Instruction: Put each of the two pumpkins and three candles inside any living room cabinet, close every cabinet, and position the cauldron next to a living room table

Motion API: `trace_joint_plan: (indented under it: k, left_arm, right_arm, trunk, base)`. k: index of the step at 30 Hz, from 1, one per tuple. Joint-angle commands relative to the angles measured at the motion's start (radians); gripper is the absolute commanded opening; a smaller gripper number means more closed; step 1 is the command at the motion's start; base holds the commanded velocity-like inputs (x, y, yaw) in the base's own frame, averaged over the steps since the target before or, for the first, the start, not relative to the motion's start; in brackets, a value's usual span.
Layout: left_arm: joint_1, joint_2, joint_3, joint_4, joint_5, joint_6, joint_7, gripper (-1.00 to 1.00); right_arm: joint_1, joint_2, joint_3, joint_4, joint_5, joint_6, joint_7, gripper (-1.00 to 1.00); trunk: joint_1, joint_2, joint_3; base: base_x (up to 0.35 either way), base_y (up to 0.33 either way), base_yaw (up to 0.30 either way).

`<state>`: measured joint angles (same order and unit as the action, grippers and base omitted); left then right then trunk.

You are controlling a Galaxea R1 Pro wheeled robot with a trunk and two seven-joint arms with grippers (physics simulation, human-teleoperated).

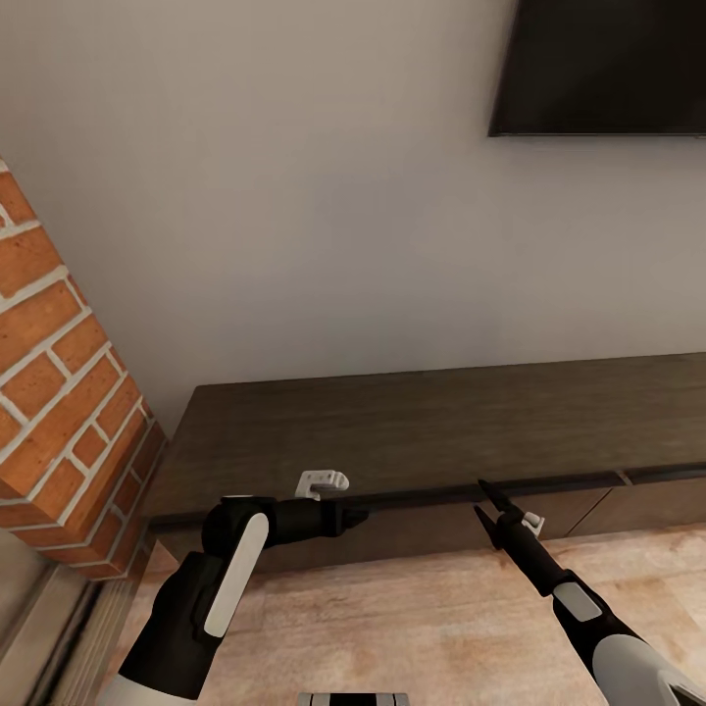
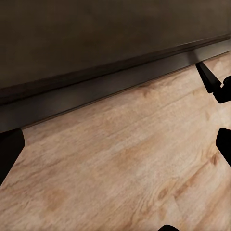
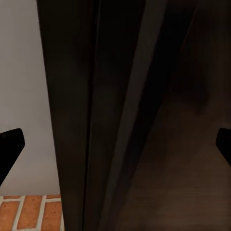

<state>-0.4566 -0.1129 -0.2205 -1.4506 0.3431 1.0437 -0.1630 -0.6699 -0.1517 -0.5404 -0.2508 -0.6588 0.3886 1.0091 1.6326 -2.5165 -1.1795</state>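
Right gripper (image 1: pixel 484 500) sits just in front of the cabinet (image 1: pixel 431 431) near its top front edge, fingers spread apart w/ nothing between them. In the right wrist view its two dark fingertips (image 3: pixel 10 144) show at opposite sides, wide gap, cabinet edge and top running between. Left gripper (image 1: pixel 361 514) is turned sideways, pressed close to the cabinet front just under the top lip; in head view its tips merge w/ the dark wood, so can't tell if parted or closed there. Left wrist view shows dark finger bits (image 2: pixel 9 149) at the frame edges, far apart, nothing held, so it reads as released.

Cabinet is cut off at the right of the head view, so full length unknown. Drawer fronts mostly in shadow; seams hard to make out, one faint split near the right. Fronts look flush, shut as far as visible. Its long axis runs along the wall (image 1: pixel 294 196), left end close to a brick column (image 1: pixel 59 392).

Floor (image 1: pixel 412 628) is light wood plank. Wall is plain pale grey. Dark TV (image 1: pixel 603 64) hangs at upper right, cropped by the frame. Cabinet top is bare dark wood grain.
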Motion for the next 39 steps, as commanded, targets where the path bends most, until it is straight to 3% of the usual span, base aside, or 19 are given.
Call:
trace_joint_plan:
  k: [1, 38, 39]
  left_arm:
    - [0.0, 0.0, 0.001, -0.001, -0.01, 0.004, -0.01, 1.0]
    - [0.0, -0.001, 0.0, -0.001, -0.01, 0.004, -0.011, 1.0]
    - [0.0, -0.001, 0.0, -0.001, -0.01, 0.004, -0.011, 1.0]
  right_arm:
    - [0.0, 0.0, 0.0, 0.001, -0.007, 0.009, 0.001, 1.0]
    - [0.0, 0.0, -0.001, 0.001, -0.007, 0.009, 0.008, 1.0]
    - [0.0, 0.0, -0.001, 0.002, -0.007, 0.009, 0.007, -1.0]
  trunk:
    - [0.0, 0.0, -0.001]
    - [0.001, -0.001, -0.009]
    - [0.001, -0.001, -0.009]
  base:
    - [0.0, 0.0, 0.0]
    - [0.0, 0.0, 0.0]
    - [0.0, 0.0, 0.0]
